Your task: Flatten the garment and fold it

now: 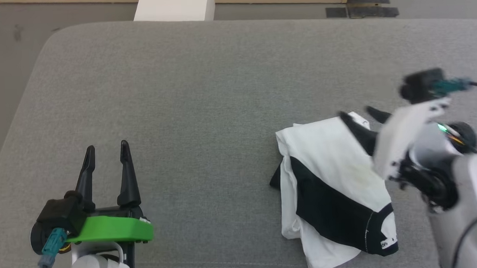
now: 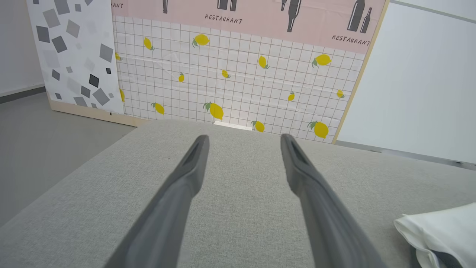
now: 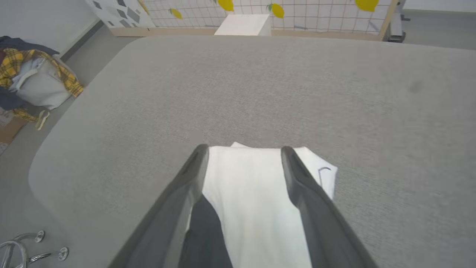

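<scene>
Here we are over the table [image 1: 203, 71], a broad grey slab of woven upholstery with rounded far corners. Most of it lies bare: the whole left half and the far stretch give us plenty of room. The garment [image 1: 333, 186] sits on the near right part, close to the near edge. It's folded roughly into a layered packet of soft white cloth, with a black band slanting across it and a black hem with white stitching. On that hem we spot a small tag [image 1: 384, 243], its lettering too small for us to read. Our right gripper [image 1: 356, 112] hangs over the packet's far end, fingers spread wide and gripping nothing. From its wrist we see white cloth lying between and below the two dark fingers, though whether the tips touch it we cannot tell. Our left gripper [image 1: 107, 146] is over bare fabric toward the near left, well apart from the garment, its tapered fingers wide too and empty. Past the far edge stands a white box [image 1: 174, 6]. Behind it is a backdrop [image 2: 238, 85] of white grid tiles and yellow lemons, topped by a pink band with bottle shapes and the word RESTAURANT twice. Beyond the left edge, yellow plaid cloth lies in a pile of clothes.
</scene>
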{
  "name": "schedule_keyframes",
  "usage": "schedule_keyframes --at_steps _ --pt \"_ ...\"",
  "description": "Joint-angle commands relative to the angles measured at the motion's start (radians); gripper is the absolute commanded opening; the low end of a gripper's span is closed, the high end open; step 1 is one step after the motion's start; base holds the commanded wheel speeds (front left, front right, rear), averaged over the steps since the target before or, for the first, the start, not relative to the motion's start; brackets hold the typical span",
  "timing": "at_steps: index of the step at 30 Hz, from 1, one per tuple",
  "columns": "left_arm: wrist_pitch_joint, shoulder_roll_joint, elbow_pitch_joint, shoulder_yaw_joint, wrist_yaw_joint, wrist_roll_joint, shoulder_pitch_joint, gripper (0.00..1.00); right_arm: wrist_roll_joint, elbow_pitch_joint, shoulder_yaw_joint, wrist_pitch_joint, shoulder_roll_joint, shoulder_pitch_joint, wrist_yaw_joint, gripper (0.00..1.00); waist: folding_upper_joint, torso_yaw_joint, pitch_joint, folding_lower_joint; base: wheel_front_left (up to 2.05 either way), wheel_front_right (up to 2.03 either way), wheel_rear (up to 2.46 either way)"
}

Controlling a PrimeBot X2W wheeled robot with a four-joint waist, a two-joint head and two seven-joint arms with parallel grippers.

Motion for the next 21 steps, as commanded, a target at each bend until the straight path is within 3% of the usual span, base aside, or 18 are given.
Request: schedule_keyframes --at_steps 1,9,21 --pt "-0.004 -0.002 -0.003 0.003 -0.002 0.009 0.01 1.0 -0.02 -0.011 -0.025 -0.003 -0.001 0.041 -0.002 1.0 0.0 -0.013 -0.011 0.0 0.0 0.0 0.0" --pt "-0.004 -0.002 -0.017 -0.002 0.001 0.009 0.013 1.0 -0.126 -0.019 -0.15 0.018 0.04 0.187 -0.002 1.0 0.0 -0.018 0.008 0.0 0.0 0.0 0.0" --pt "-0.004 -0.002 -0.029 -0.022 0.006 0.003 -0.02 1.0 -0.203 0.158 -0.185 0.006 0.069 0.133 -0.002 1.0 0.0 0.032 0.096 0.0 0.0 0.0 0.0"
